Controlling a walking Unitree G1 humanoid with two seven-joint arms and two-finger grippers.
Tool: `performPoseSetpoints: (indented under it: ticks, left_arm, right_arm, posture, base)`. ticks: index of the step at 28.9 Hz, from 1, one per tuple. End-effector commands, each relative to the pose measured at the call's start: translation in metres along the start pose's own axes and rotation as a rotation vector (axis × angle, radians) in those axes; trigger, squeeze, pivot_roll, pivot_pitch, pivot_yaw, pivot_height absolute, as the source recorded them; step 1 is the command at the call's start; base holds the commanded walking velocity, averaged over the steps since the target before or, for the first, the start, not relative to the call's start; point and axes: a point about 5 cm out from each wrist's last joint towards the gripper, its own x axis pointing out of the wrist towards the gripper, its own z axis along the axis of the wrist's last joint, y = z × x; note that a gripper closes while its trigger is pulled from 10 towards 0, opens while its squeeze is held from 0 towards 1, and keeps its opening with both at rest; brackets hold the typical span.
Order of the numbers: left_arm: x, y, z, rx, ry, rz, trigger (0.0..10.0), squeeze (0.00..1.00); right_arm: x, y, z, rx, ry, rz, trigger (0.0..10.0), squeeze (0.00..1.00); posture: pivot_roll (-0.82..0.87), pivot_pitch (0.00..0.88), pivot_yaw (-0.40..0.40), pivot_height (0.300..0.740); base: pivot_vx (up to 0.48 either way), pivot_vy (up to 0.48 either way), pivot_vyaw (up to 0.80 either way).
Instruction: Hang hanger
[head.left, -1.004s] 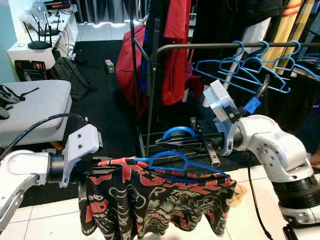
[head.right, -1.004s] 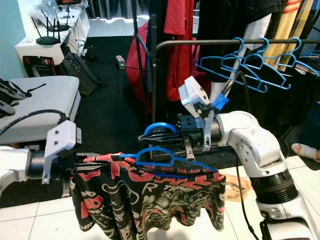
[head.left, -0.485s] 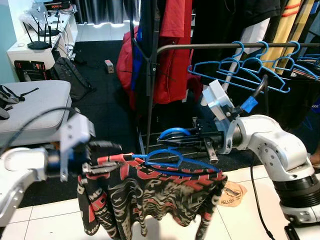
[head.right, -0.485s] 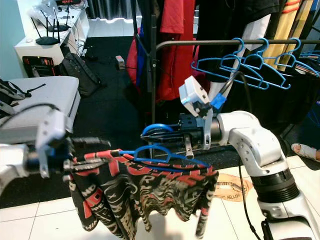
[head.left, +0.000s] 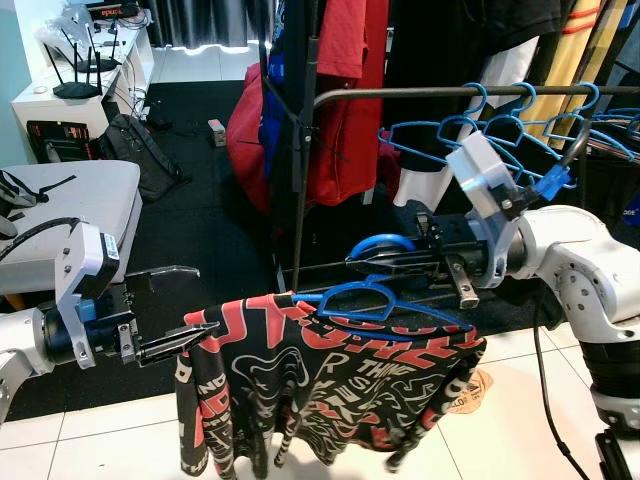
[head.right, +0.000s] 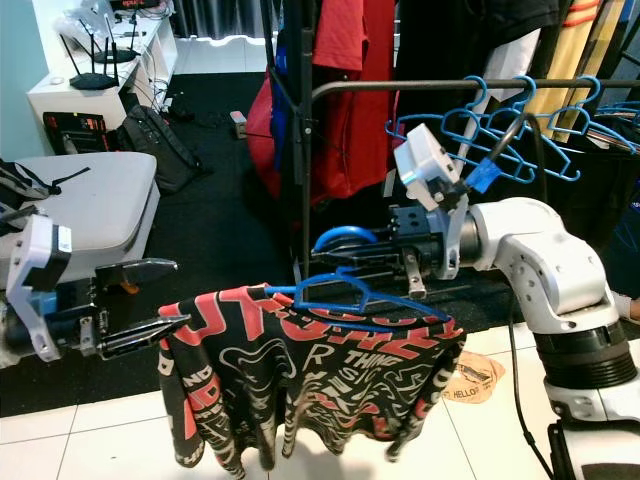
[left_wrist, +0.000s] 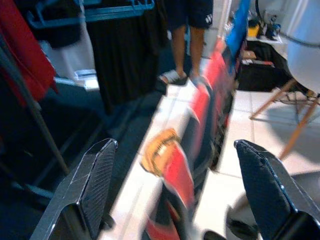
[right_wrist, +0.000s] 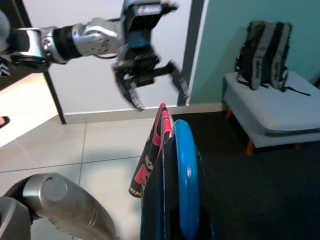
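Right gripper (head.left: 385, 262) is clamped on the blue hanger (head.left: 370, 300) hook; hanger with shirt (head.left: 330, 380) lies level, below the rail (head.left: 420, 93). Left gripper (head.left: 175, 315), fingers apart, stands beside the shirt's left shoulder

A lived-in room of a home, used for clothes storage. A metal garment rail (head.left: 420, 93) carries blue plastic hangers (head.left: 500, 135) and hung clothing (head.left: 345, 90). A grey upholstered bench (head.left: 60, 215), routers (head.left: 75, 88) on a white cabinet (head.left: 40, 105), a backpack (head.left: 140, 150), black carpet and white floor tiles (head.left: 520, 420) surround it.
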Motion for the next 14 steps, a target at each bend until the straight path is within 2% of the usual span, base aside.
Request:
performPoseSetpoints:
  ticks: [1,4,9,11,13,14]
  left_arm:
    - [0.002,-0.002,-0.005,-0.013,0.002,-0.015,10.0,0.0]
    - [0.005,-0.008,-0.017,-0.054,0.014,-0.024,10.0,0.0]
    - [0.007,-0.011,-0.022,-0.076,0.017,-0.034,10.0,0.0]
    - [0.011,-0.015,-0.028,-0.097,0.019,-0.047,10.0,0.0]
    - [0.023,-0.021,-0.043,-0.133,0.03,-0.04,10.0,0.0]
    - [0.023,-0.021,-0.043,-0.133,0.03,-0.04,10.0,0.0]
  right_arm:
    - [-0.002,0.0,0.012,-0.052,-0.03,0.009,0.0,0.0]
    - [-0.006,-0.001,0.016,-0.064,-0.038,-0.003,0.0,0.0]
    - [-0.007,-0.002,0.017,-0.068,-0.041,-0.01,0.0,0.0]
    - [-0.008,-0.003,0.018,-0.073,-0.048,-0.015,0.0,0.0]
    - [-0.007,-0.003,0.021,-0.08,-0.074,-0.014,0.0,0.0]
    - [-0.007,-0.003,0.021,-0.08,-0.074,-0.014,0.0,0.0]
  posture:
    - [0.0,0.022,-0.029,0.74]
    - [0.0,0.03,-0.028,0.74]
    - [0.0,0.03,-0.028,0.74]
    - [0.0,0.032,-0.027,0.74]
    - [0.0,0.032,-0.027,0.74]
    - [0.0,0.032,-0.027,0.74]
  base:
    - [0.0,0.0,0.0]
    - [0.0,0.0,0.0]
    - [0.0,0.0,0.0]
    - [0.0,0.0,0.0]
    - [0.0,0.0,0.0]
    - [0.0,0.0,0.0]
